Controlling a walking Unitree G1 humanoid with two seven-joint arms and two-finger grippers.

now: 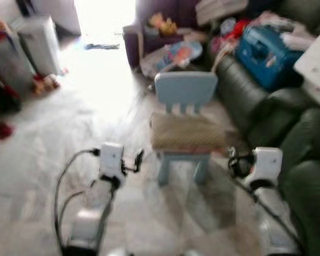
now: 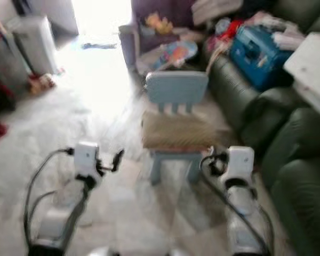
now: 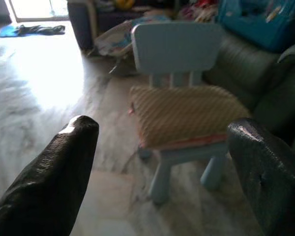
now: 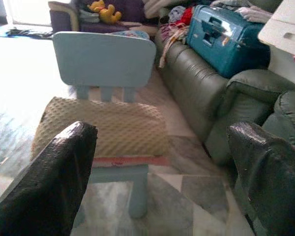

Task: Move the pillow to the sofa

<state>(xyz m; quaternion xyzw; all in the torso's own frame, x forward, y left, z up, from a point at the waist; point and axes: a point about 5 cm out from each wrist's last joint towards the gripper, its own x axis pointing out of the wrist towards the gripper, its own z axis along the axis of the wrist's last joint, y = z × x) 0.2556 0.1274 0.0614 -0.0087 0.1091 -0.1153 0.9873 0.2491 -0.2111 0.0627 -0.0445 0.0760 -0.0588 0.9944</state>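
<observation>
Nearest us: left claw [image 1: 140,158] and right claw [image 1: 232,160], both raised in front of the chest, both with fingers spread wide and holding nothing. In each wrist view we see the two black fingers [image 3: 54,177] well apart, framing the chair.

Pillow [image 1: 188,132]: tan, quilted, with a reddish edge along its underside; it lies flat on the seat of the chair [image 1: 185,90], covering it and overhanging slightly. Neither claw touches it.

Chair: small, pale blue, its back toward the far side of the room, standing on the pale marbled floor [image 1: 37,160] just beside the sofa [image 4: 196,83].

Sofa: dark green, on our right. Its far cushions carry a blue case [image 1: 266,53], clothes and a white box [image 1: 314,66]; the nearer cushions by the chair look free.

Step in hand, as we judge it: the approach, with the pillow not yet grasped. The next move calls for bringing both claws forward and down to the pillow's two ends, closing on it from either side, then lifting it clear and turning right toward the free cushion.
</observation>
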